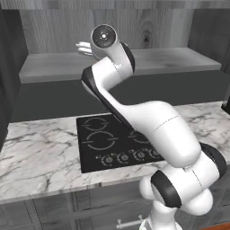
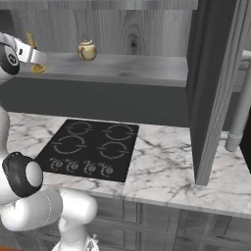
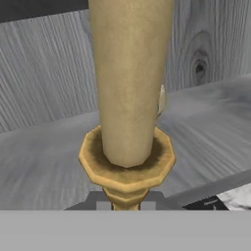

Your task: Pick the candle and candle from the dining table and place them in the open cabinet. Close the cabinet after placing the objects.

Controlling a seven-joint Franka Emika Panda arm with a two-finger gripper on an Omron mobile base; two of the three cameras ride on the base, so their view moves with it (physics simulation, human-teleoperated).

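The yellow taper candle (image 3: 128,78) in its gold candlestick (image 3: 126,164) stands upright close before the hand, over the grey wood shelf of the open cabinet (image 3: 44,157). My gripper (image 3: 125,204) is shut on the candle, its dark tips pressing either side of the stem. In the right base view the candle (image 2: 31,40) rises beside the hand, and its gold foot (image 2: 38,68) sits at shelf level. From the left, the gripper (image 1: 84,47) reaches into the cabinet (image 1: 45,67). The stubby olive candle and the dining table are out of view.
A cream-and-gold lidded jar (image 2: 87,50) stands on the shelf to the right of the candle. An open dark cabinet door (image 2: 211,88) juts out at the right. Below lies a marble counter (image 2: 162,166) with a black cooktop (image 2: 88,147).
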